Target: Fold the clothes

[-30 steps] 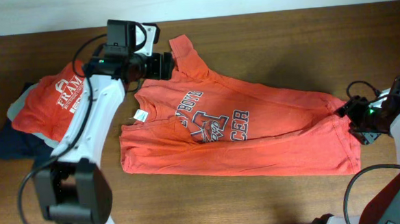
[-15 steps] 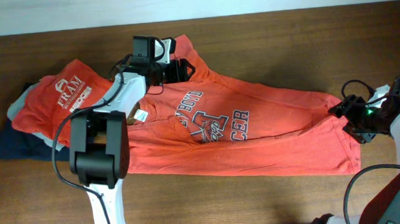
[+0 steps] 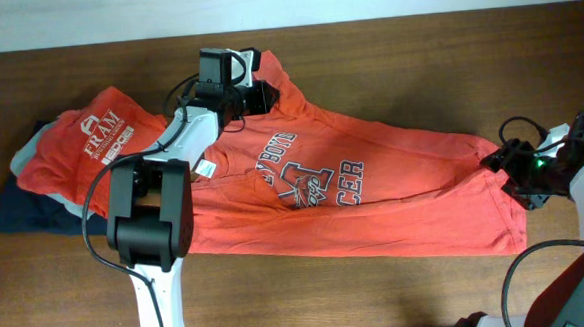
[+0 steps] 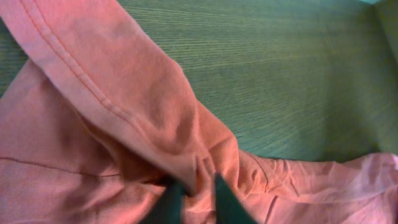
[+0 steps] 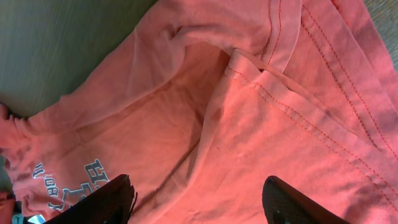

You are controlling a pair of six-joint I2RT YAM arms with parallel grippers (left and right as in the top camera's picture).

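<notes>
T-shirt [image 3: 395, 213] lies flat across the table [image 3: 417, 57] centre, print up. Its bottom hem is toward 3 o'clock and its collar toward 9. It is rumpled and not squared, with the near side already folded over part of the print.

Right gripper [image 3: 521, 172] is at 3 o'clock over the hem corner. In the wrist view the fingers are wide apart with cloth below them and nothing pinched. I can't tell whether the tips touch the fabric.

Chest print [image 3: 308, 173] sits mid-shirt, and the neck tag [image 3: 204, 169] is at 9 o'clock of it, flipped outward.

A folded red shirt [image 3: 81, 145] sits on a stack at 9–10 o'clock, apart from the work. Leave it alone.

Left gripper [image 3: 260, 95] is at 11 o'clock, on the far sleeve [image 4: 124, 93]. In the wrist view the fingertips [image 4: 168, 202] are drawn nearly together on a raised ridge of sleeve cloth, so it is clamped on the shirt.

Step, my read: grab phase of the next fold. The left side is gripped and the right is not.

Next move needs:
- the right gripper to clamp the hem corner before any lift
- the sleeve to be carried toward 6 o'clock over the body
- both arms to move together with the cloth kept taut
- a check that the pinch holds one layer and not a bunch
</notes>
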